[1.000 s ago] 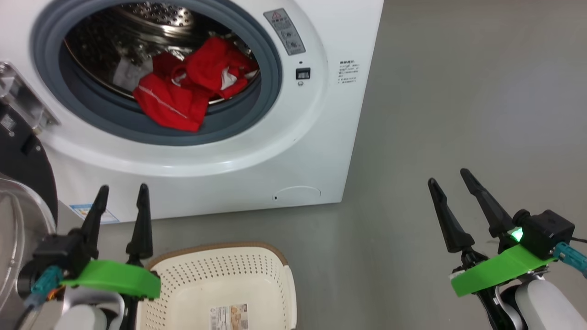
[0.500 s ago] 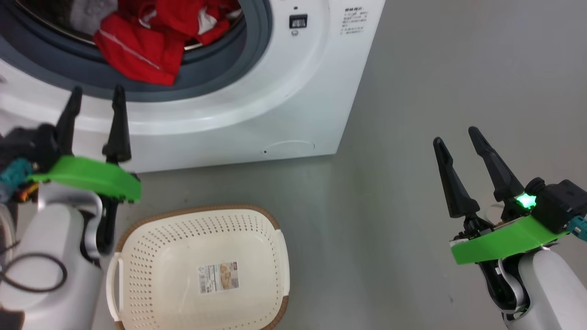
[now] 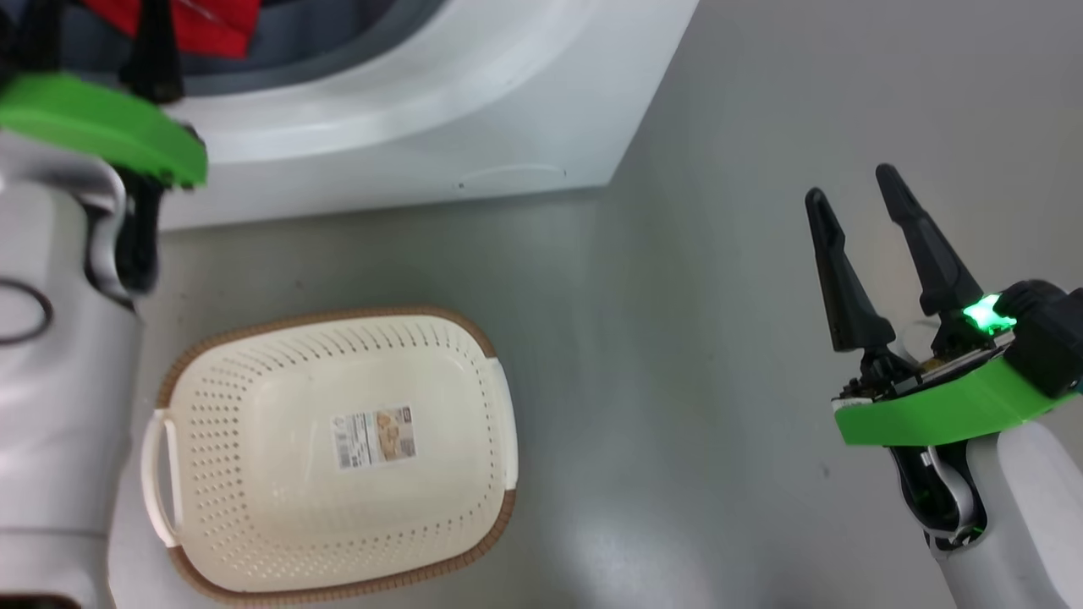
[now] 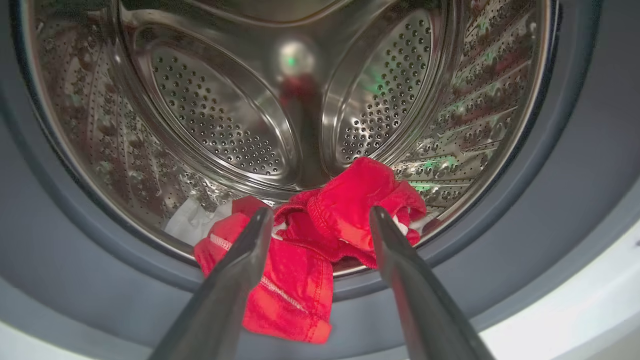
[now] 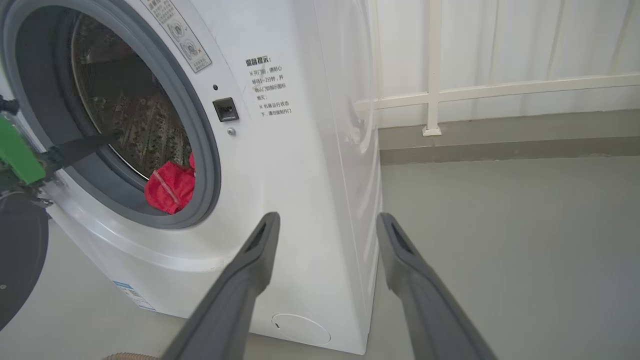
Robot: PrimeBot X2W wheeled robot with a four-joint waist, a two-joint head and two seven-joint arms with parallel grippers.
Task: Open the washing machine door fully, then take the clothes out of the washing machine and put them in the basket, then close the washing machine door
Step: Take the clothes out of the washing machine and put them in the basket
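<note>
Both sets of fingers are standing spread, gripping nothing. The left gripper point(image 4: 320, 215) is pointing into the washing machine point(image 5: 300, 165), aiming at the clothes point(image 4: 350, 200), which are lying bunched at the drum's point(image 4: 215, 115) front lip, one red piece draping over the grey gasket point(image 4: 575, 150). The right gripper point(image 3: 850, 186) is hovering above the floor point(image 3: 677, 381), well apart from the basket point(image 3: 254, 524), which is sitting before the machine.

Glossy steel drum point(image 4: 215, 115), cloth clothes point(image 4: 300, 285) (stitched hems), perforated plastic basket point(image 3: 211, 440).
</note>
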